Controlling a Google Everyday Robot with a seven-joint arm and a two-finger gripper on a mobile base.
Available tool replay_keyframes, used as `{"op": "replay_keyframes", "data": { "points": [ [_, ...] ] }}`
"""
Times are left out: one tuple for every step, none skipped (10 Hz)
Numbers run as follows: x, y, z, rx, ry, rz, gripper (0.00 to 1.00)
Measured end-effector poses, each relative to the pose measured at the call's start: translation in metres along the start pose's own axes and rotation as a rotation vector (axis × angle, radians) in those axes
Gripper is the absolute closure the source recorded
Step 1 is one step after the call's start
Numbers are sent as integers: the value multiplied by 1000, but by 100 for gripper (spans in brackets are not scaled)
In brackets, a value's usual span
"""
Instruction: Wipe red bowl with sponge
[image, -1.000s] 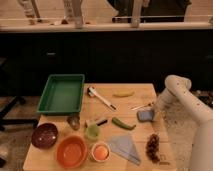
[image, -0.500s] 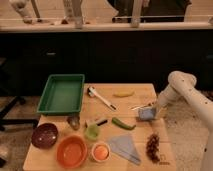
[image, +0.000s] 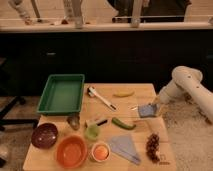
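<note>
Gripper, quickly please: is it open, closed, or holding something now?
The gripper is closed on the sponge, at the right side of the table.

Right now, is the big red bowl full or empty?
Empty: the red bowl shows only its bare inside. The gripper is shut at the sponge, far from the bowl.

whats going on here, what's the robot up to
The robot's arm reaches down at the right edge of the wooden table, where its gripper is shut on the blue-grey sponge, which is held above the tabletop. The red bowl sits at the front left, well away from the sponge, untouched.
</note>
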Motion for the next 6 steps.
{"op": "replay_keyframes", "data": {
  "points": [
    [-10, 8, -10, 1, 2, -20, 100],
    [-23, 21, -20, -8, 9, -45, 100],
    [-42, 30, -22, -20, 17, -80, 100],
    [-64, 40, -19, -29, 24, -124, 100],
    [-77, 49, -18, -37, 30, -154, 100],
    [-93, 58, -18, -40, 32, -190, 100]
  ]
}}
